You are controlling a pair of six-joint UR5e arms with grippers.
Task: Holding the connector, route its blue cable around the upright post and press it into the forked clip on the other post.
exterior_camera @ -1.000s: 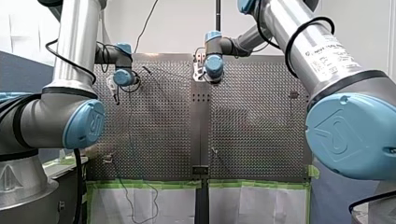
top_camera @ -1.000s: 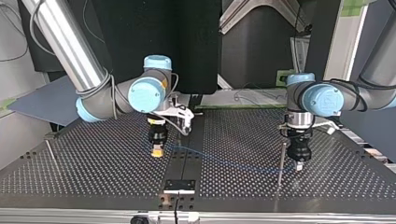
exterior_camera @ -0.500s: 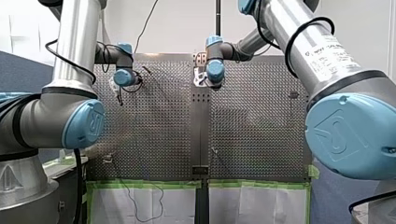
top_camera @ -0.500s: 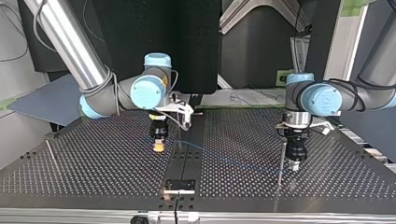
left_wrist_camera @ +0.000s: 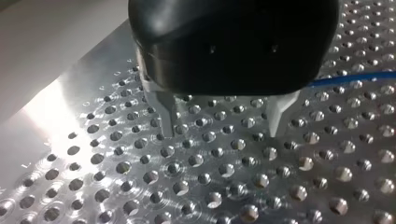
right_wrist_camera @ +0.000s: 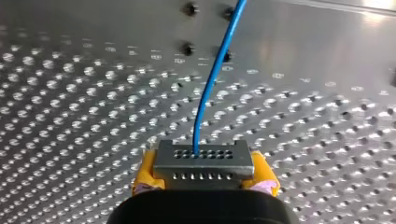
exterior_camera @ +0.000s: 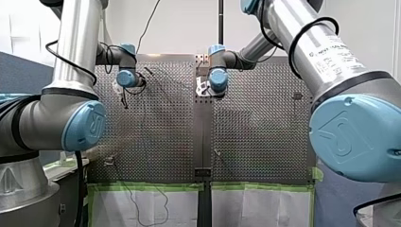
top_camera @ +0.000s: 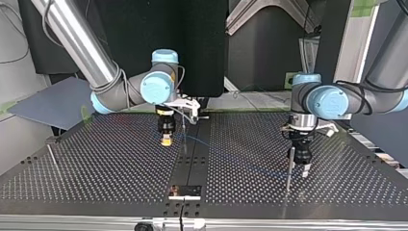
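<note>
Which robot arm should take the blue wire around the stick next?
My right arm, probably. The right gripper is shut on the connector, with the blue cable running out of it. The left gripper is open and empty, beside the upright post.

my left gripper (left_wrist_camera: 222, 121) points straight down, its metal fingers (left_wrist_camera: 167, 114) spread apart. my right gripper (right_wrist_camera: 204, 176) also points down, its yellow-padded fingers (right_wrist_camera: 141, 178) pressed closed on the connector (right_wrist_camera: 204, 161).
</note>
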